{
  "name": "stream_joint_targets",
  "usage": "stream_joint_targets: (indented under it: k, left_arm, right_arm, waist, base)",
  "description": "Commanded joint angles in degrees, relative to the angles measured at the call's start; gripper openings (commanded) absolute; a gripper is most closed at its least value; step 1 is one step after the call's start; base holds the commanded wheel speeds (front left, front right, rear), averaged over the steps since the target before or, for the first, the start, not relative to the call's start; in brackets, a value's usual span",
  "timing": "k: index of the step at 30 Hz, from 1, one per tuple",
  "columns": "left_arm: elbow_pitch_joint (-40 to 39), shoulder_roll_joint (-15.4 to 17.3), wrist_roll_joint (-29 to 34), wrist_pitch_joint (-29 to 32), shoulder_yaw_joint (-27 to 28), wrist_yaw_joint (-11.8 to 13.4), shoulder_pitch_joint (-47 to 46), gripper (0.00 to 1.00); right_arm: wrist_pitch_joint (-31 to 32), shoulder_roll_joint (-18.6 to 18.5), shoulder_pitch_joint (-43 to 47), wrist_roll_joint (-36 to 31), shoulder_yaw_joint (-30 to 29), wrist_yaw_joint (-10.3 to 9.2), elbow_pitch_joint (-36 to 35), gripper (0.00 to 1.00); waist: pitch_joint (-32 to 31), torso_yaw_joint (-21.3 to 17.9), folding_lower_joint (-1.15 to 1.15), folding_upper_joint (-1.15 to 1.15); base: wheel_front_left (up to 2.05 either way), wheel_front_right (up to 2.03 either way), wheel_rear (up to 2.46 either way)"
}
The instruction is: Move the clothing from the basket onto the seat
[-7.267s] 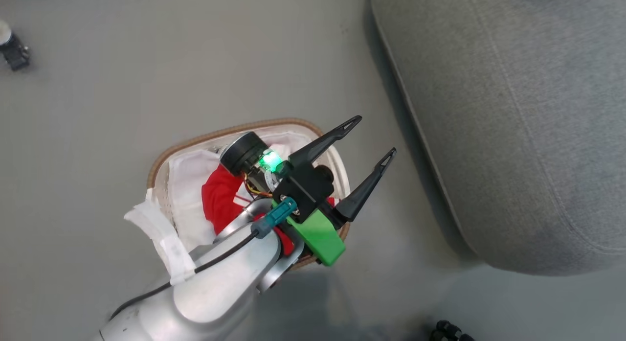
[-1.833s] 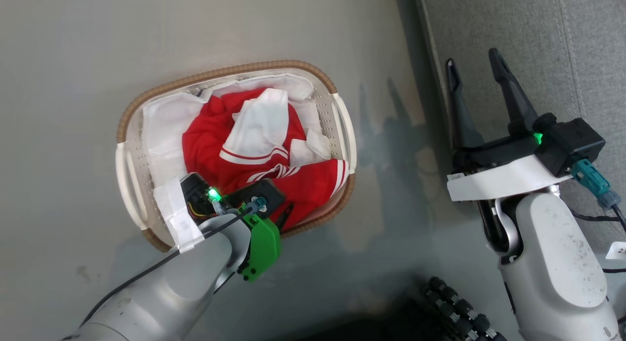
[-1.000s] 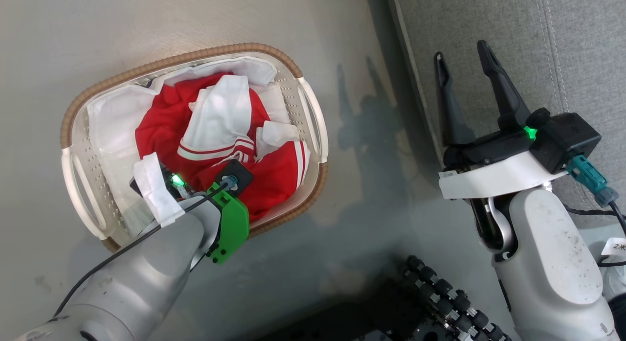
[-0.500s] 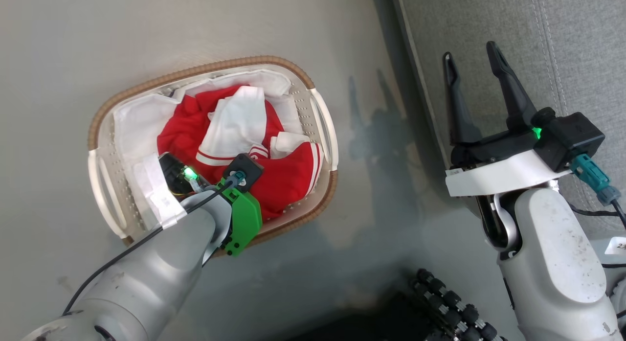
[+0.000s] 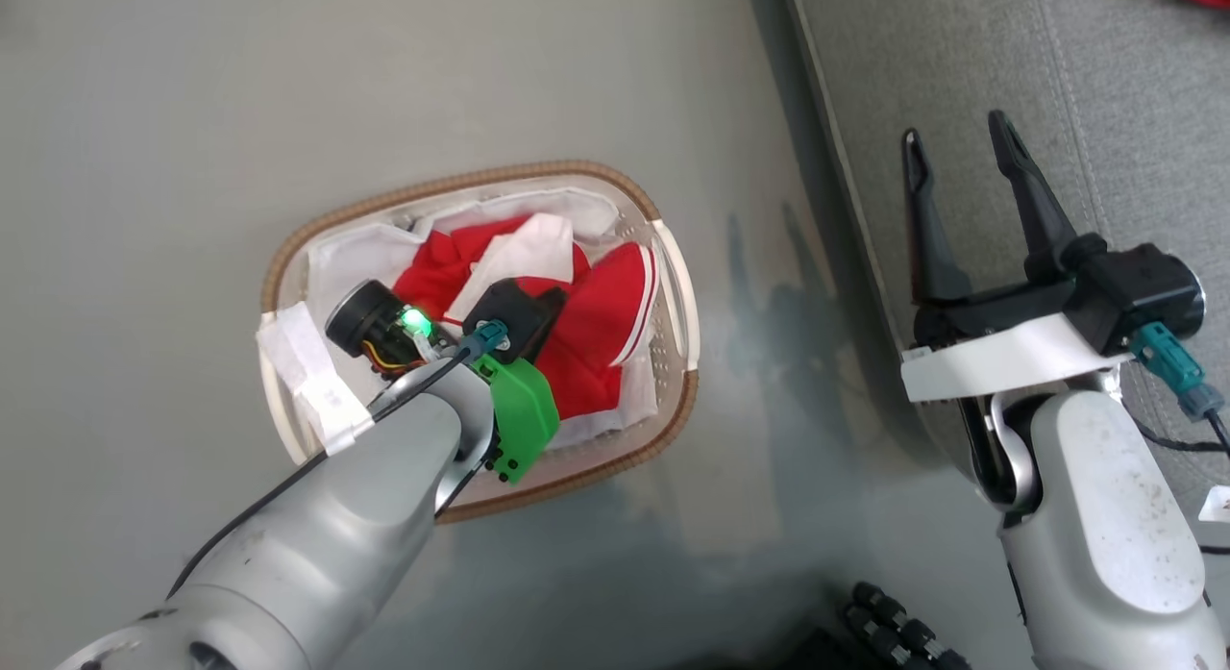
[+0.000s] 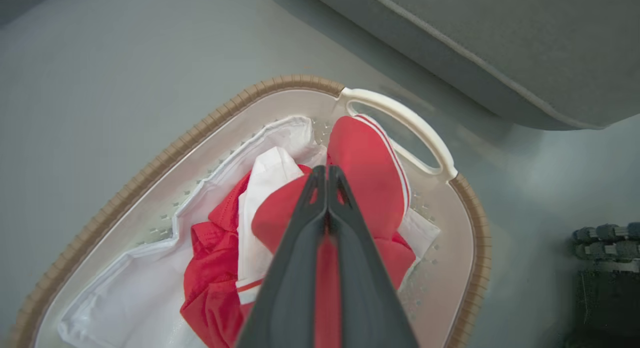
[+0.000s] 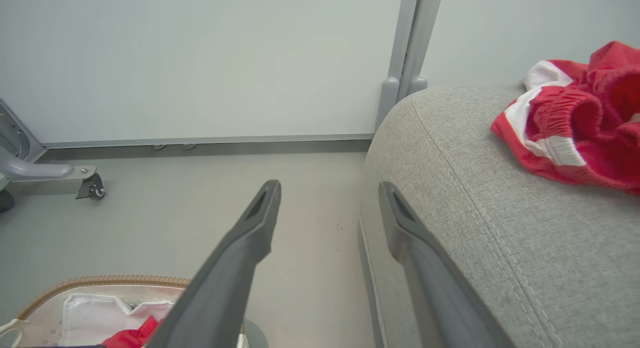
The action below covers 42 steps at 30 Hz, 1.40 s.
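Note:
The white basket [image 5: 673, 266] with a brown rim stands on the floor left of the grey seat [image 5: 961, 55]. Red clothing with white trim [image 5: 605, 324] lies bunched in it on the white liner. My left gripper [image 6: 326, 172] is shut on a fold of that red clothing [image 6: 370, 173], drawn up near the basket's handle [image 6: 400, 116]; red cloth shows between its fingers. My right gripper [image 5: 956, 136] stands open and empty over the seat's edge [image 7: 500, 213], fingers wide apart. Another red and white garment [image 7: 590, 123] lies on the seat.
Grey floor surrounds the basket. A dark ribbed part [image 5: 894, 617] sits at the lower edge, near my base. In the right wrist view a wheeled grey stand foot [image 7: 55, 171] rests by the wall, and a grey post [image 7: 405, 63] rises behind the seat.
The head camera has shifted. My left gripper has come down into the basket and shut, with red cloth gathered in it. The right gripper is now open by the seat.

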Motion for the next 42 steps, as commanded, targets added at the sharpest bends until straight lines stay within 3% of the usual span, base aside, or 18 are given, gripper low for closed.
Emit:
stream_joint_targets:
  k: [1, 10, 11, 12, 13, 23, 35, 42]
  left_arm:
    - [-2.2, 0.8, 0.1, -0.2, 0.9, 0.7, 1.5, 0.00]
    - [-21.4, 4.8, 3.7, -0.3, 7.9, 4.5, 10.1, 0.00]
    - [-24.0, 5.5, 4.1, -0.3, 8.9, 5.0, 11.5, 0.30]
    - [-25.9, 6.0, 4.4, -0.2, 9.6, 5.5, 12.5, 0.77]
    - [-28.5, 6.5, 5.0, -0.2, 10.6, 6.0, 13.8, 1.00]
    - [-40.2, 9.7, 6.4, -0.2, 18.6, 9.2, 24.5, 1.00]
    - [-43.2, 8.5, 7.1, -0.2, 33.7, 10.3, 34.9, 1.00]
    - [-44.6, 6.7, 8.7, -0.2, 43.2, 9.3, 41.5, 1.00]
  right_arm:
    - [-0.3, -0.2, 1.2, -0.6, -0.6, -0.08, 0.4, 1.00]
    - [-0.3, -0.2, 4.3, -2.1, -2.5, -0.08, 1.7, 1.00]
    - [-0.3, -0.2, 4.8, -2.2, -2.6, -0.08, 1.9, 1.00]
    - [-0.3, -0.2, 5.2, -2.4, -2.7, -0.08, 2.0, 1.00]
    - [-0.3, -0.2, 5.5, -2.5, -2.8, -0.08, 2.2, 1.00]
    - [-0.3, -0.2, 8.9, -3.8, -4.4, -0.08, 3.1, 1.00]
    - [-0.3, -0.2, 12.8, -4.5, -5.1, -0.08, 3.9, 1.00]
    - [-0.3, -0.2, 15.7, -4.1, -5.1, -0.08, 5.0, 1.00]
  waist:
    - [-4.0, 2.4, 0.00, 0.00]
    - [-12.1, 4.7, 0.00, 0.00]
    - [-12.9, 4.9, 0.00, 0.00]
    - [-13.6, 4.9, 0.00, 0.00]
    - [-14.4, 5.0, 0.00, 0.00]
    - [-20.3, 6.0, 0.00, 0.00]
    - [-25.5, 7.9, 0.00, 0.00]
    - [-29.0, 9.6, 0.00, 0.00]
  base:
    - [0.00, 0.00, 0.00]
    - [0.00, 0.00, 0.00]
    - [0.00, 0.00, 0.00]
    - [0.00, 0.00, 0.00]
    - [0.00, 0.00, 0.00]
    - [0.00, 0.00, 0.00]
    - [0.00, 0.00, 0.00]
    - [0.00, 0.00, 0.00]
